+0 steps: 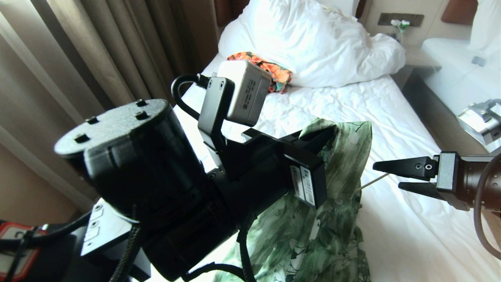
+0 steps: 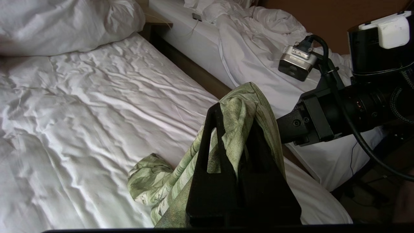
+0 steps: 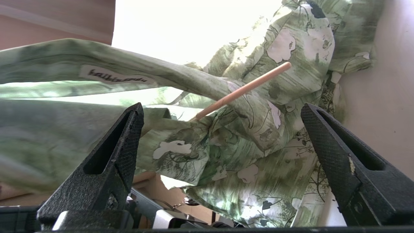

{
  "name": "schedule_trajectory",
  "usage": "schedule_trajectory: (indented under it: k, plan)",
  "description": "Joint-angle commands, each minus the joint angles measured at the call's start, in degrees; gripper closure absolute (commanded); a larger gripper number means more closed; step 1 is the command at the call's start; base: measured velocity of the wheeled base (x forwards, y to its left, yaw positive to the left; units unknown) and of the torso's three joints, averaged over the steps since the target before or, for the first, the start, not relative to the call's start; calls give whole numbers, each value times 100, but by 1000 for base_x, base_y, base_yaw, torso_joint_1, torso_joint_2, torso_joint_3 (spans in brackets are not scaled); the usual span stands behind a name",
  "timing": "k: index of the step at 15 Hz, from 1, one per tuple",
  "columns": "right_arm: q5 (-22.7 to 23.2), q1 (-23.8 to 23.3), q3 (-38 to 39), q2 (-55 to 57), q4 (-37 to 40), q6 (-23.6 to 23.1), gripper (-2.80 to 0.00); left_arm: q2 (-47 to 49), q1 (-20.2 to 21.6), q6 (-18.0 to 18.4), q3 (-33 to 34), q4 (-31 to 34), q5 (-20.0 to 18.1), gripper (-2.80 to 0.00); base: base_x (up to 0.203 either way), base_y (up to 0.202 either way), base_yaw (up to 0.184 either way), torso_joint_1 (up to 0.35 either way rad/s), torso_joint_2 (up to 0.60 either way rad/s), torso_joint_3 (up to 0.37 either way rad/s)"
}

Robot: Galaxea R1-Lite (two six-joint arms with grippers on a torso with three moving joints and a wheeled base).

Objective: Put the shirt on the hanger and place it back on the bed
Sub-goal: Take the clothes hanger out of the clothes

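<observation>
Left gripper (image 1: 327, 137) up close in head view, clenched on a fold of the shirt (image 1: 344, 164), lifting it above the bed (image 1: 391, 117); left wrist view shows green cloth pinched between the 2 black fingers (image 2: 210, 161), rest of shirt trailing down onto the sheet; right gripper (image 1: 387, 176) just beside the shirt's edge, jaws spread wide, grasping nothing; hanger (image 3: 242, 90) seen as a thin pale rod poking out of the shirt folds toward the right gripper, rest of it hidden in the cloth; neck label (image 3: 114, 76) inside the collar carries dark script, too blurred to read; 2 white stickers (image 1: 304, 185) on the left gripper body, print too small to read; sheet white and wrinkled; further up, an orange patterned garment (image 1: 274, 70) lies against the bunched duvet (image 1: 313, 43); curtains (image 1: 98, 58) run along the bed's left side; 2nd white bed (image 1: 454, 74) across the aisle at right; wall socket plate (image 1: 399, 18) at the far end.
</observation>
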Motion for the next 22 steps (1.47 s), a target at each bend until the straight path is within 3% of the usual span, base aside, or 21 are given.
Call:
schedule_trajectory:
  k: [1, 4, 5, 9, 22]
  plan:
    - [-21, 71, -15, 311, -60, -95, -280, 8, 1, -3, -7, -35, 5, 0, 0, 0, 0, 0, 0, 0]
    - [-42, 154, -118, 329, -74, -170, -280, 8, 1, -12, 1, -35, 5, 0, 0, 0, 0, 0, 0, 0]
    - [-42, 163, -154, 329, -74, -183, 0, 8, 1, -12, 10, -35, 5, 0, 0, 0, 0, 0, 0, 0]
    - [-42, 178, -306, 436, -74, -463, 0, 26, -7, -11, 2, -35, 5, 0, 0, 0, 0, 0, 0, 0]
    - [-200, 155, -1308, 519, 107, -627, 0, 17, 0, -3, 19, -26, 10, 0, 0, 0, 0, 0, 0, 0]
